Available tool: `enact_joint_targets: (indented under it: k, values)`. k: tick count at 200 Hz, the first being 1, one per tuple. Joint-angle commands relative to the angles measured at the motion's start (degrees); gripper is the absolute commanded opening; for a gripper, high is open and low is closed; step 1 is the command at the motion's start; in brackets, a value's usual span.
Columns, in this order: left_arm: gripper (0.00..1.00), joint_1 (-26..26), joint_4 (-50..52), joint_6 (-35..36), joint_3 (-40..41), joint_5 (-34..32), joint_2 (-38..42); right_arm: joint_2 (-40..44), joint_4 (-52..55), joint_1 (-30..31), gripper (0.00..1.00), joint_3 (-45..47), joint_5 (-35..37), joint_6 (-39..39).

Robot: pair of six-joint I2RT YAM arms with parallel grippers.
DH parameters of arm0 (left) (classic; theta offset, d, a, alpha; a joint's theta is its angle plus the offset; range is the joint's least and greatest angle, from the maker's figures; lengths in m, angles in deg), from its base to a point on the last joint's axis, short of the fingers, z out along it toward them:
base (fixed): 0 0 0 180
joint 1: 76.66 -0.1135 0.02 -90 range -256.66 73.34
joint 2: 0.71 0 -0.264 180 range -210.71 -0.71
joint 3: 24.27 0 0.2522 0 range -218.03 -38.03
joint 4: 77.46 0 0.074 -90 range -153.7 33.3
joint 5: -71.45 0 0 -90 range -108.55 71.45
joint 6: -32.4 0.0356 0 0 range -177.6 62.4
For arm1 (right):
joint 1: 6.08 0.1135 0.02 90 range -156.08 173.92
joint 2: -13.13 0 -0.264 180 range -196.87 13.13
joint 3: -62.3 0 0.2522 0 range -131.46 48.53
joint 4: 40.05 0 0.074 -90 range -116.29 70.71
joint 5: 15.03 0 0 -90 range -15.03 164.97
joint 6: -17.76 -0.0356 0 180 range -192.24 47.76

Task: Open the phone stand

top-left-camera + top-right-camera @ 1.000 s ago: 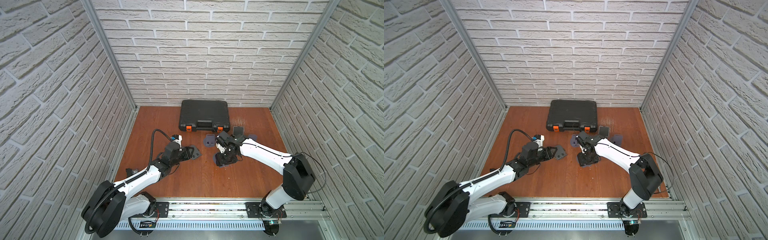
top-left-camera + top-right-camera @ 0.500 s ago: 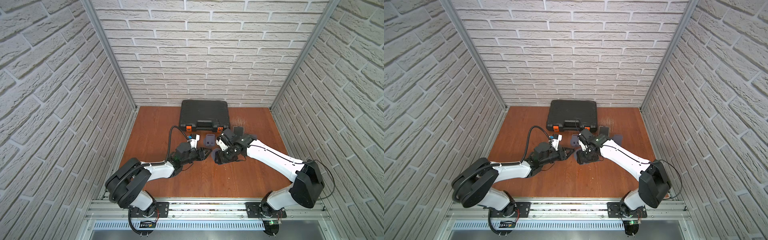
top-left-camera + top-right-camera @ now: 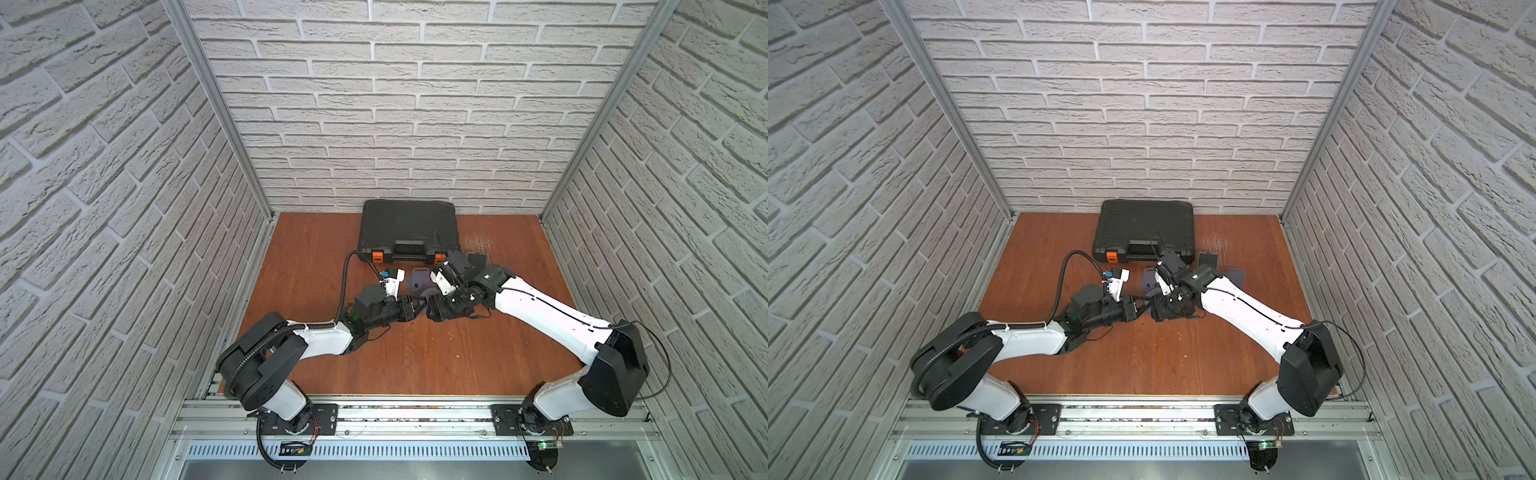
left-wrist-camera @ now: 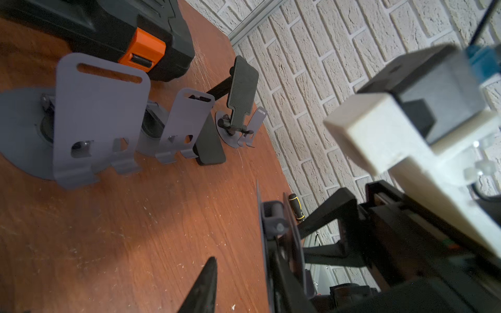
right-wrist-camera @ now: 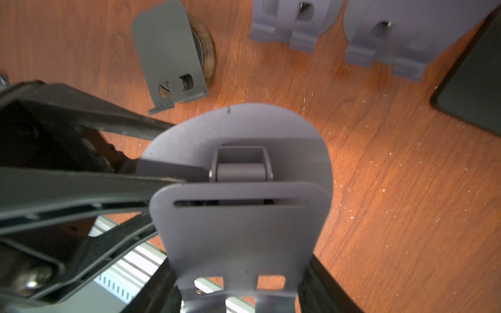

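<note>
1. The wooden table [image 3: 324, 266] is filling the floor of the brick-walled cell in both top views.
2. A black tool case [image 3: 409, 226] is lying shut at the table's far edge, with its 2 orange latches [image 3: 377, 257] facing the arms.
3. The left arm [image 3: 324, 336] and the right arm [image 3: 540, 309] are reaching inward and meeting near the table's middle, just in front of the case.
4. The right gripper [image 5: 238, 281] is pinching the phone stand's back plate, with 1 finger [image 5: 322, 281] pressing on each side edge.
5. The left gripper [image 5: 170, 153] is straddling the stand's round base with its fingers [image 5: 122, 119] spread. 1 finger is passing behind the disc and the other is lying between disc and plate. In the left wrist view the outer finger [image 4: 206, 284] is standing apart from the disc.
6. The grey phone stand [image 5: 238, 233] is sitting between the 2 grippers near the table's middle, with its base disc turned on edge and its plate angled partway off the base.
7. 2 opened grey stands [image 4: 97, 122] and a black stand [image 4: 241, 89] are standing upright in a row between the case and the grippers.
8. The held stand's hinge [image 5: 240, 168] is showing between disc and plate.
</note>
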Motion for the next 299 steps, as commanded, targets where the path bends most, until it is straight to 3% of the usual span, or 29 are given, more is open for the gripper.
enact_joint_targets:
  k: [1,54,104,144,216,299]
  values:
    - [0.34,0.40,-1.32,1.75,-1.67,0.82,-0.26,0.07,-2.55,-0.13,0.14,-2.53,0.28,-0.61]
    - [0.25,0.41,-0.22,2.71,-2.24,0.99,-0.52,-1.37,-3.65,-0.28,0.14,-4.25,-0.33,-1.12]
    - [0.08,0.31,0.50,4.29,-3.29,-0.18,-1.75,-2.06,-4.89,-0.37,0.13,-4.82,-2.49,-1.60]
    - [0.01,0.33,14.72,13.21,-6.19,-7.21,1.82,-1.64,-3.37,-0.41,0.13,-5.81,-5.15,-0.57]
    - [0.00,0.00,35.77,28.21,-9.84,-20.64,8.22,0.02,-1.46,-0.50,0.13,-6.53,-8.92,0.92]
    - [0.00,-0.43,38.36,36.88,-9.45,-27.72,9.64,1.45,3.16,-0.66,0.13,-7.31,-13.31,4.60]
